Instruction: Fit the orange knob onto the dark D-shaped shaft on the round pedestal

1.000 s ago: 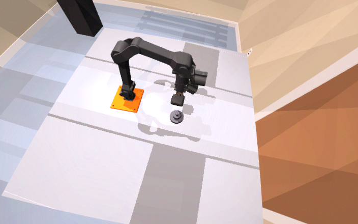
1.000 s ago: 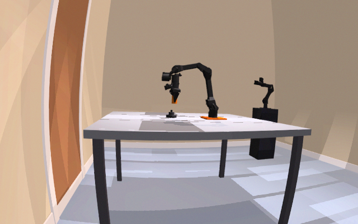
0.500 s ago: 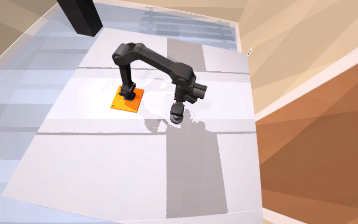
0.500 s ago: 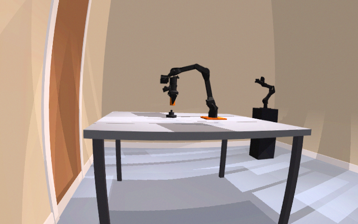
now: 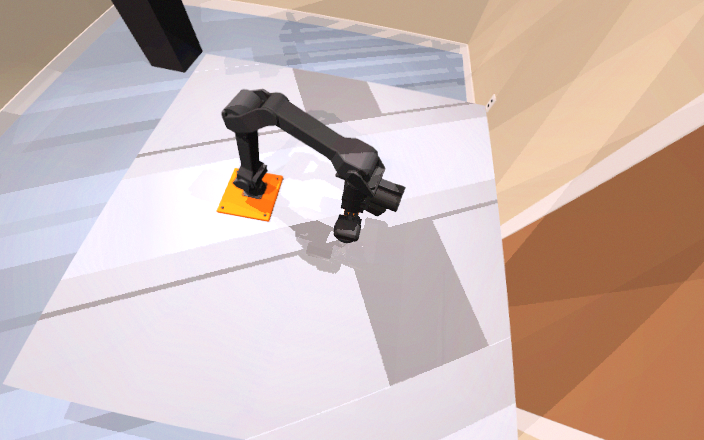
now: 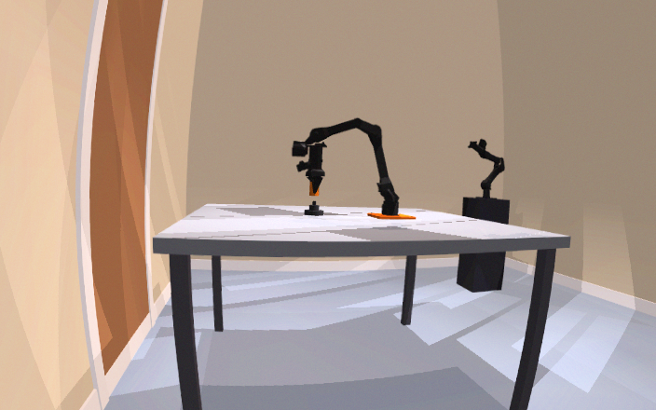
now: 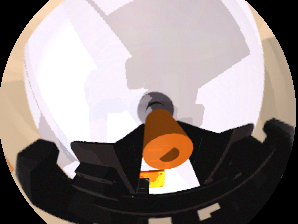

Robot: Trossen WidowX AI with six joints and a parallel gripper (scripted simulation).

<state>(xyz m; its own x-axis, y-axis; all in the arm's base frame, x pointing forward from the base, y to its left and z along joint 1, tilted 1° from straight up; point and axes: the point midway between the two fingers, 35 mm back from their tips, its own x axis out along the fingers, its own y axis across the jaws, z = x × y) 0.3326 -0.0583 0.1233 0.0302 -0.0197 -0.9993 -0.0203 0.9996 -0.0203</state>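
My gripper [image 5: 348, 221] [image 6: 314, 184] [image 7: 160, 125] points straight down and is shut on the orange knob [image 6: 311, 190] [image 7: 164, 137]. In the wrist view the knob's upper face shows its D-shaped hole. The round dark pedestal [image 6: 313, 211] [image 7: 156, 103] with the shaft stands on the white table directly under the knob. In the side view there is a small gap between the knob and the shaft's top. In the wrist view the knob covers the near part of the pedestal. In the overhead view the gripper hides the pedestal.
The arm's orange base plate [image 5: 232, 205] [image 6: 403, 216] lies on the table [image 5: 234, 339] [image 6: 350, 246] beside the pedestal. A black box [image 5: 158, 32] [image 6: 485, 210] with a second small arm [image 6: 489, 170] stands on the floor beyond the table.
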